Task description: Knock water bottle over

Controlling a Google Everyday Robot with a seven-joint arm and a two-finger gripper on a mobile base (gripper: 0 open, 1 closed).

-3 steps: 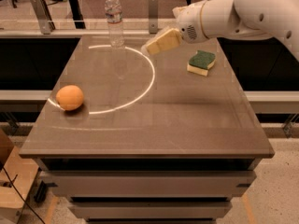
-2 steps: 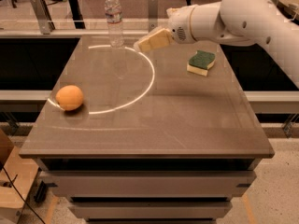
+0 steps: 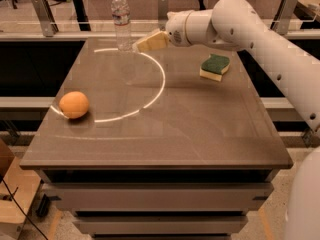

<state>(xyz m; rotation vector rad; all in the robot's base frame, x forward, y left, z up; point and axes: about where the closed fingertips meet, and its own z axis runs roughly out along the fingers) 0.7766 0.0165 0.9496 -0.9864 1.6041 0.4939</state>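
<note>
The water bottle point(image 3: 121, 21) is a small clear ribbed bottle with a white cap and a pale label band. It stands upright at the far left edge of the brown table point(image 3: 165, 139). My gripper point(image 3: 141, 44), tan at its tip, reaches in from the right on a white arm. It hovers well above the table, its tip just right of the bottle, close to it or touching.
An orange point(image 3: 74, 105) sits at the table's left side. A green and yellow sponge point(image 3: 215, 67) lies at the right rear. A white arc point(image 3: 155, 91) curves across the tabletop. Railing posts stand behind the table.
My gripper has moved left along the far edge, from near the sponge side to right beside the bottle. The bottle still stands upright.
</note>
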